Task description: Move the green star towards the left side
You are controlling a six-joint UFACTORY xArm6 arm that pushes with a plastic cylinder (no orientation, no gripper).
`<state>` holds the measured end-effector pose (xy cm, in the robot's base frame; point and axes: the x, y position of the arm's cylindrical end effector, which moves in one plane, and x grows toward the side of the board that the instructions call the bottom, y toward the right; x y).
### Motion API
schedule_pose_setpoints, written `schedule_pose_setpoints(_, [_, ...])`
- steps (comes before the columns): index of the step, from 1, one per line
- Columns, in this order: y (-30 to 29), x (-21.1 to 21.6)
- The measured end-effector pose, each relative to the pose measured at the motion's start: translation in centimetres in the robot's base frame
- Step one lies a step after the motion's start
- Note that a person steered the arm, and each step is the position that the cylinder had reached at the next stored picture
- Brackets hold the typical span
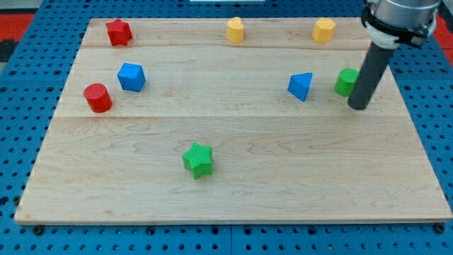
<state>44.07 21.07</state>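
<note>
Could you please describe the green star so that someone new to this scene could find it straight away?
On the wooden board, look at the lower half, a little toward the view's left of centre. The green star sits there alone, far from my tip. The other green block is not star-shaped and sits beside my tip.

A single camera looks down at a slant from beyond the view's bottom edge of the wooden surface (233, 198), facing toward its far edge, near enough that the surface nearly fills the frame, blue pegboard (21, 106) bordering it.
</note>
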Motion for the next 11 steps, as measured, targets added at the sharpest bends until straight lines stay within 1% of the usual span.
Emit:
schedule_pose_setpoints(1, [-0.2, 3.7])
schedule_pose_setpoints(4, [-0.4, 3.9])
schedule_pose_setpoints(5, [-3.3, 5.9])
schedule_pose_setpoints(8, [-17.6, 6.0])
schedule_pose_setpoints(9, [-19.8, 6.1])
schedule_pose_setpoints(11, [-21.0, 7.4])
